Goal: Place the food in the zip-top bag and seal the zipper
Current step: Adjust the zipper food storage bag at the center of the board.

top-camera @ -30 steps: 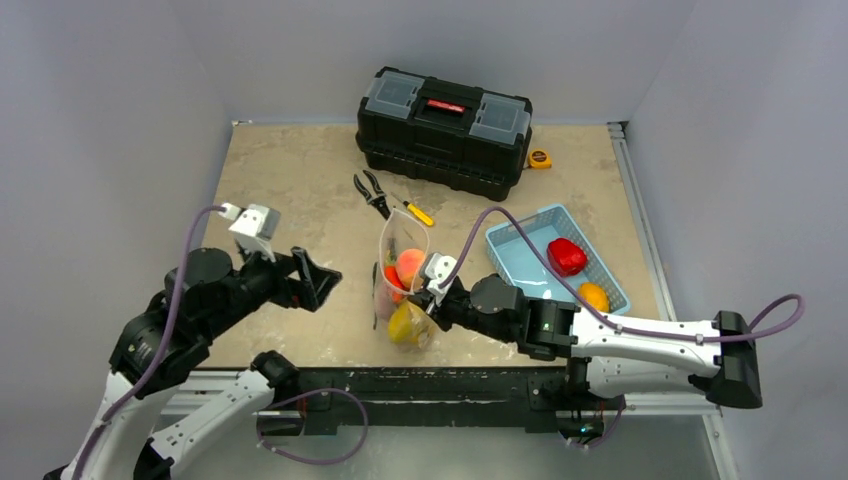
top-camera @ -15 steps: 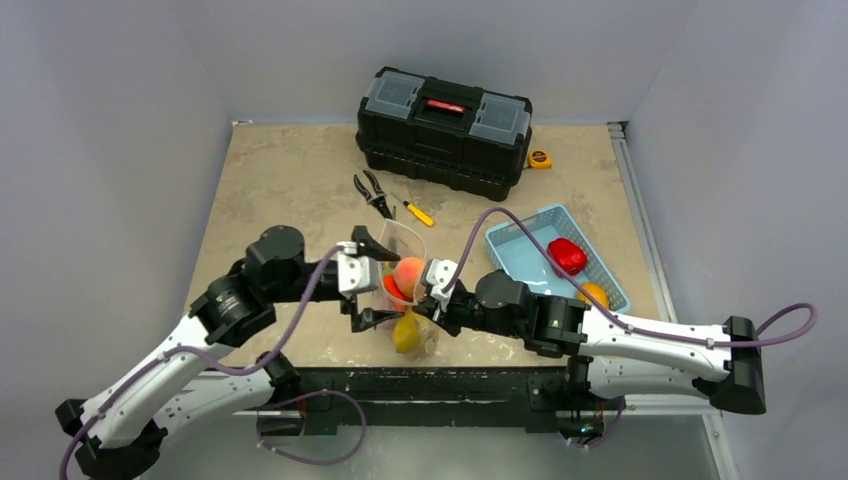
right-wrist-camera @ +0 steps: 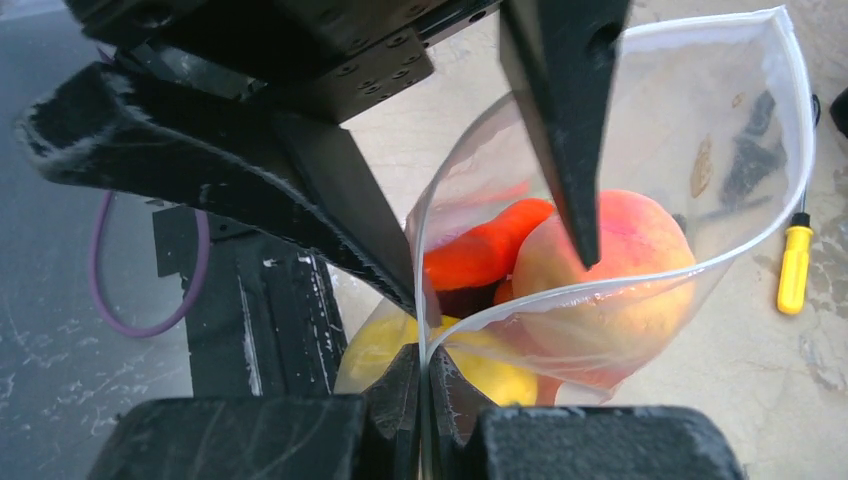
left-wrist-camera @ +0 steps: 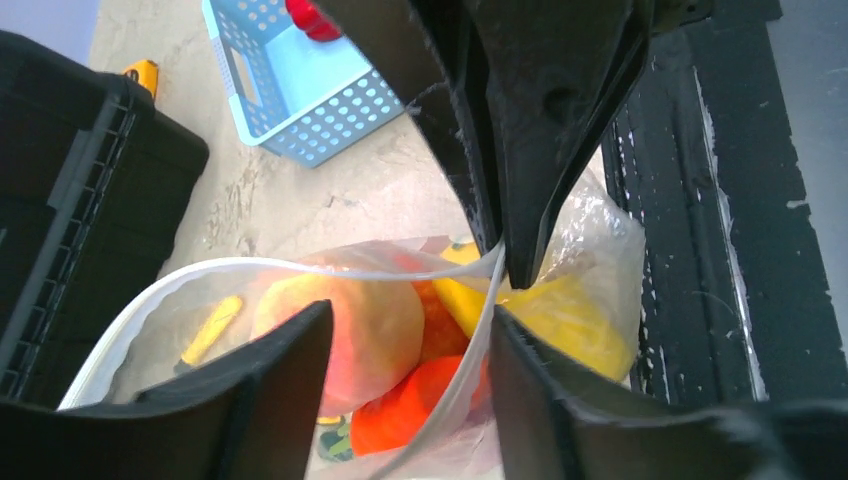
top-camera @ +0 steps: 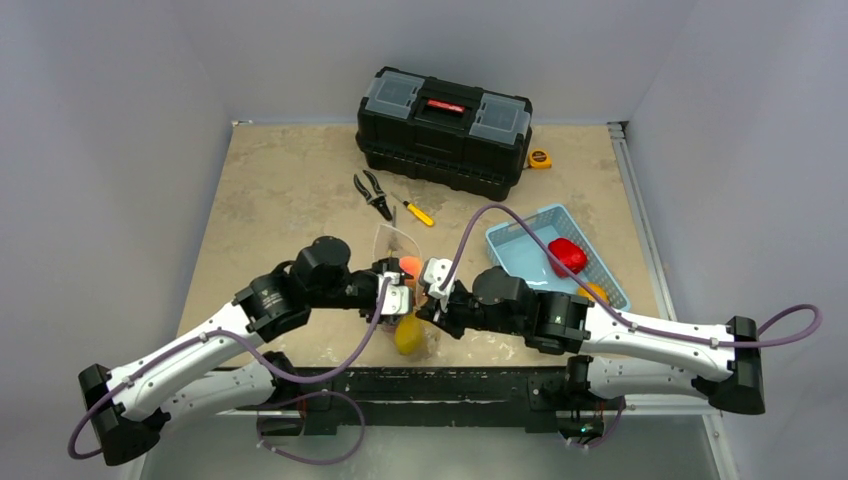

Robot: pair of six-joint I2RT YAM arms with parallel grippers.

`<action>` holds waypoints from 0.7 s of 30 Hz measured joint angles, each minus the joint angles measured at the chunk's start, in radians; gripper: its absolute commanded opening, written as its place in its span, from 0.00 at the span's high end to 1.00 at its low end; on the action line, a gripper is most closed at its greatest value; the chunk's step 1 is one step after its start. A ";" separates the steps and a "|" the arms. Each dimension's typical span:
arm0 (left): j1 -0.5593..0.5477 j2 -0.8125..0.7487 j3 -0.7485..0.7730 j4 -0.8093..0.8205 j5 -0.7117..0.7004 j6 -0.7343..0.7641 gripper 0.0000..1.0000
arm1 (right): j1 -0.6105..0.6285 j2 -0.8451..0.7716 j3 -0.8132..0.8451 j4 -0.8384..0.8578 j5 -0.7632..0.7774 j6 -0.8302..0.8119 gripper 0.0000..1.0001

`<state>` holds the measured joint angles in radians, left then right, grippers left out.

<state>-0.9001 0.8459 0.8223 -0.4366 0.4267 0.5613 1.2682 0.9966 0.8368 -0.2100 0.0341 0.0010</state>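
We log the table first. The toolbox sits at the far edge, lid shut, contents hidden. The basket, right of centre, holds a red piece and an orange piece, which is partly hidden by the right arm. The bag stands near the front edge between the two grippers, mouth open upward. Inside it are a peach, a carrot and a yellow fruit at the bottom.

The right gripper is pinched fully closed on the bag's rim, right on the zipper. The left gripper is partly open and holds nothing. One finger is inside the mouth above the peach, the other is outside, and the bag wall runs between them.

Loose on the table are pliers, a screwdriver just beside them, and a tape measure by the toolbox.

Only the top view gives the layout of toolbox, basket and tools, and there the wrists hide both grips. The right wrist view shows the closed pinch and the left fingers on either side of the bag wall. The left wrist view shows the zipper looping round the open mouth.

A second ago the left arm was back at the left side, gripper wide and clear of the bag. Half a second ago it had reached the bag. Now it is in the mouth with its jaws narrower. The right gripper has kept its pinch throughout.
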 measured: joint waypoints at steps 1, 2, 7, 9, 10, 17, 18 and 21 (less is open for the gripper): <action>-0.003 0.003 -0.004 0.006 -0.008 -0.001 0.61 | 0.000 0.000 0.000 -0.004 0.000 0.002 1.00; -0.007 0.012 -0.004 0.013 -0.018 0.000 0.68 | -0.002 0.000 0.000 -0.006 0.003 0.004 1.00; -0.023 0.054 -0.003 0.037 -0.052 -0.004 1.00 | -0.016 0.000 0.000 -0.005 0.074 0.007 1.00; -0.028 0.057 -0.001 0.044 -0.075 -0.008 1.00 | -0.017 0.000 0.000 0.001 0.115 0.013 0.99; -0.029 0.055 -0.001 0.053 -0.090 -0.014 1.00 | -0.016 0.000 0.000 0.008 0.137 0.018 0.98; -0.021 0.022 0.021 0.032 -0.262 -0.158 1.00 | -0.010 -0.038 -0.007 0.042 0.237 0.061 0.27; -0.020 0.026 0.037 0.013 -0.303 -0.197 1.00 | -0.008 -0.045 -0.010 0.047 0.244 0.067 0.17; -0.018 0.046 0.097 -0.053 -0.426 -0.347 1.00 | -0.007 -0.068 -0.040 0.092 0.272 0.097 0.02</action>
<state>-0.9180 0.8921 0.9195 -0.4892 0.0010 0.2146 1.2613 0.9287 0.7971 -0.1184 0.3065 0.0982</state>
